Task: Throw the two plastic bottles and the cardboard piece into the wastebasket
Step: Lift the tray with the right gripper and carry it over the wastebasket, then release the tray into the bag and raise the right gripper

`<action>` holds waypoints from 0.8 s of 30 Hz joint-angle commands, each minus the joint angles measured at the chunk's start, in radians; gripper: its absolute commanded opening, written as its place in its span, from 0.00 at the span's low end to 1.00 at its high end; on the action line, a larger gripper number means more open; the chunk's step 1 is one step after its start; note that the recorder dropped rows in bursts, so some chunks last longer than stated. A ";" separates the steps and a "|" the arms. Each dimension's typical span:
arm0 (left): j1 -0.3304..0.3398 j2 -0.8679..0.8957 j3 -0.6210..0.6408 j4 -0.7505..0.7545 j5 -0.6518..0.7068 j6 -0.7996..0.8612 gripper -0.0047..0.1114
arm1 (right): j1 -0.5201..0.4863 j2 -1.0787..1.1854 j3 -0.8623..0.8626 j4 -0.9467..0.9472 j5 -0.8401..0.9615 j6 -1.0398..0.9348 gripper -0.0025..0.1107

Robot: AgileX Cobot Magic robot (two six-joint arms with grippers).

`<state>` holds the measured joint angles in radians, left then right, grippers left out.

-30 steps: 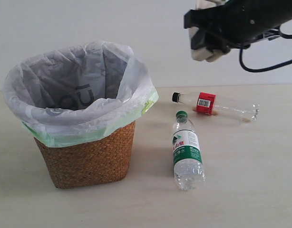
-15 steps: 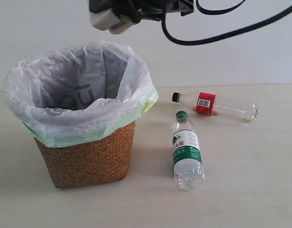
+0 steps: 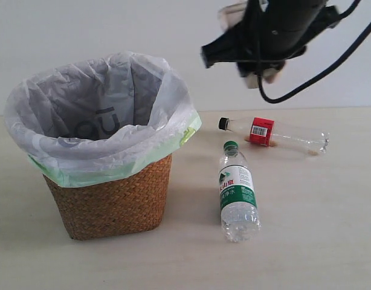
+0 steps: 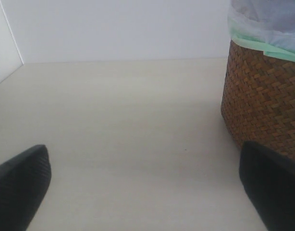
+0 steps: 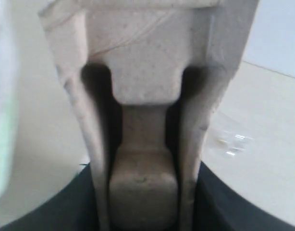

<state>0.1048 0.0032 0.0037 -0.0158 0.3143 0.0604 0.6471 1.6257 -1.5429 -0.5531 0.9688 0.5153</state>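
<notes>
The beige cardboard piece [image 5: 145, 96] fills the right wrist view, and my right gripper [image 5: 145, 209] is shut on it. In the exterior view that gripper [image 3: 258, 63] hangs high, to the right of the wastebasket [image 3: 113, 199] and above the slim bottle with black cap and red label [image 3: 270, 134]; a bit of the cardboard piece [image 3: 262, 77] shows under it. The stouter green-capped bottle [image 3: 237, 192] lies on the table nearer the front. My left gripper [image 4: 142, 173] is open and empty, low over the table beside the wastebasket [image 4: 265, 96].
The wastebasket's white and pale green bag [image 3: 107, 115] flares wide over the rim. A black cable [image 3: 312, 75] loops down from the right arm. A pale wall stands behind the table [image 3: 318, 241].
The right arm swung left from the bottles to above the basket's mouth, then back right to above the slim bottle. The cardboard piece is still in its gripper. The bottles have not moved.
</notes>
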 commanded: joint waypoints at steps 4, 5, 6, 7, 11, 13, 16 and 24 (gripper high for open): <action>0.002 -0.003 -0.004 -0.002 -0.007 -0.009 0.97 | 0.001 -0.009 -0.004 -0.154 0.130 0.156 0.02; 0.002 -0.003 -0.004 -0.002 -0.007 -0.009 0.97 | 0.001 -0.009 -0.004 -0.094 0.093 0.147 0.02; 0.002 -0.003 -0.004 -0.002 -0.007 -0.009 0.97 | 0.001 -0.009 -0.004 -0.035 0.053 0.129 0.02; 0.002 -0.003 -0.004 -0.002 -0.007 -0.009 0.97 | 0.001 -0.009 -0.004 0.052 -0.008 0.089 0.02; 0.002 -0.003 -0.004 -0.002 -0.007 -0.009 0.97 | 0.001 -0.009 -0.004 0.580 -0.278 -0.208 0.02; 0.002 -0.003 -0.004 -0.002 -0.007 -0.009 0.97 | 0.001 -0.009 -0.004 0.890 -0.361 -0.463 0.02; 0.002 -0.003 -0.004 -0.002 -0.007 -0.009 0.97 | 0.001 -0.009 -0.004 1.274 -0.408 -0.785 0.02; 0.002 -0.003 -0.004 -0.002 -0.007 -0.009 0.97 | 0.001 -0.009 -0.004 0.691 -0.359 -0.497 0.02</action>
<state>0.1048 0.0032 0.0037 -0.0158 0.3143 0.0604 0.6491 1.6238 -1.5429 0.4750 0.5745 -0.2034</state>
